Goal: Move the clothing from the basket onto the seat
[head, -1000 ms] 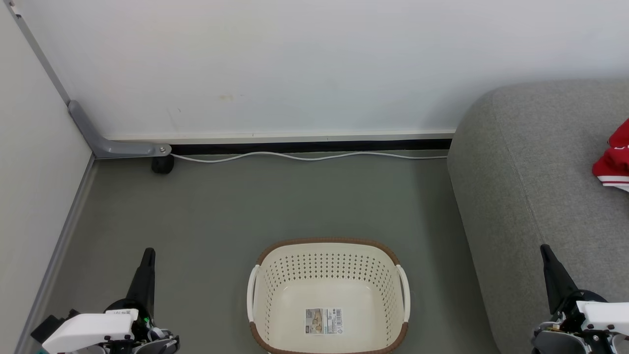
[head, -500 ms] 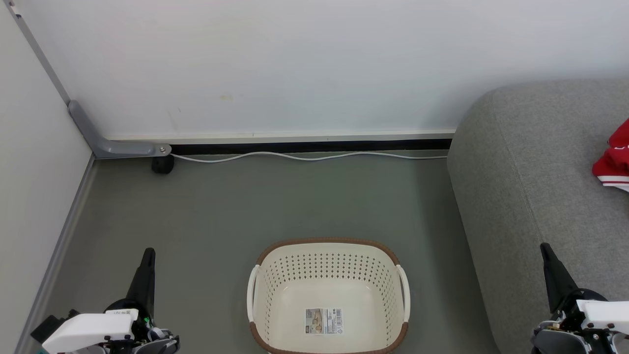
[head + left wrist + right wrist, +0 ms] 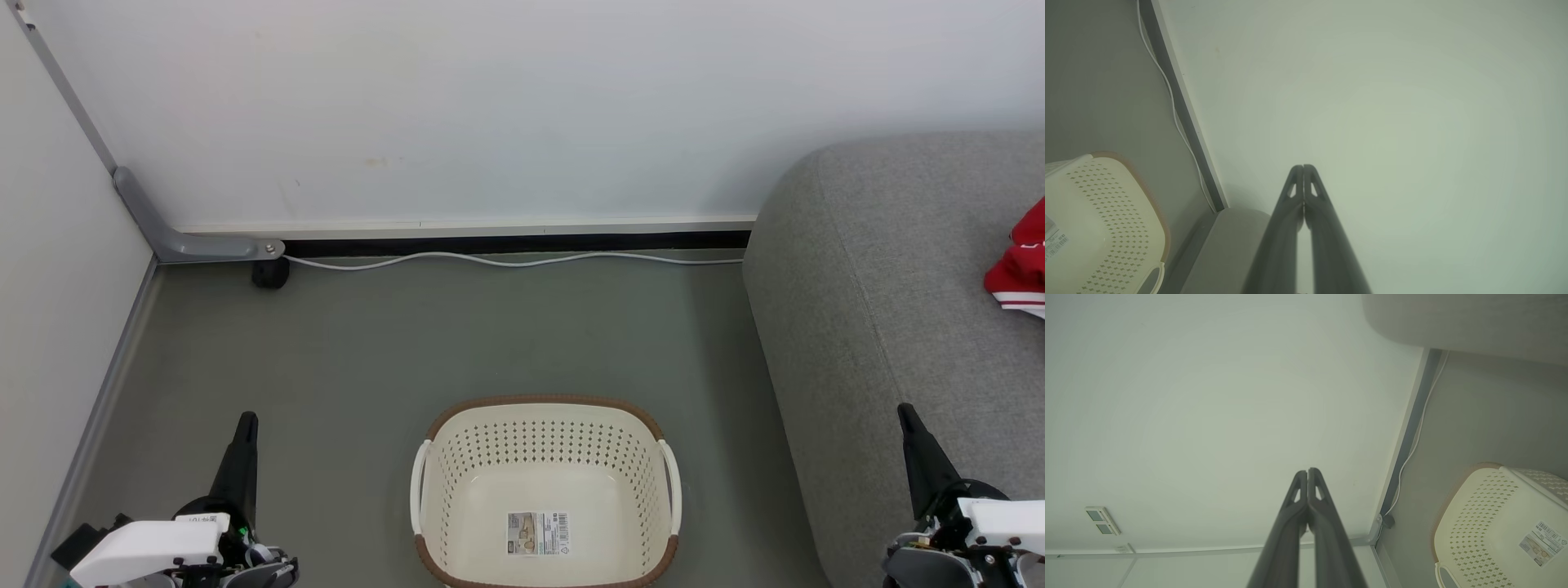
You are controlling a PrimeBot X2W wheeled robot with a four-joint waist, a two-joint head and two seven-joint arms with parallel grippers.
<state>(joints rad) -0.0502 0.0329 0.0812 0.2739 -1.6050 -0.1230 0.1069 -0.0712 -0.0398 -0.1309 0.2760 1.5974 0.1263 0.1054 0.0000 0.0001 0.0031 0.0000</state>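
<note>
The cream basket (image 3: pixel 544 425) with its brown rim stands on the floor at the bottom centre, holding nothing but a paper label (image 3: pixel 537 533). Red clothing (image 3: pixel 1020 265) with white trim lies on the grey seat (image 3: pixel 890 278) at the right edge of the head view. My left gripper (image 3: pixel 245 420) rests at the lower left, shut, fingers together and empty; the left wrist view shows the left gripper (image 3: pixel 1303 167) shut too, with the basket (image 3: pixel 1106 212) to its left. My right gripper (image 3: pixel 904 411) is at the lower right over the seat's front, shut and empty. In the right wrist view the right gripper (image 3: pixel 1307 471) points at the wall, basket (image 3: pixel 1494 514) at lower right.
A white wall (image 3: pixel 490 106) runs behind, with a white cable (image 3: pixel 506 260) along its base. A grey bracket with a black caster (image 3: pixel 269 273) sits in the left corner beside a pale side panel (image 3: pixel 49 269). Grey floor (image 3: pixel 490 335) lies between basket and wall.
</note>
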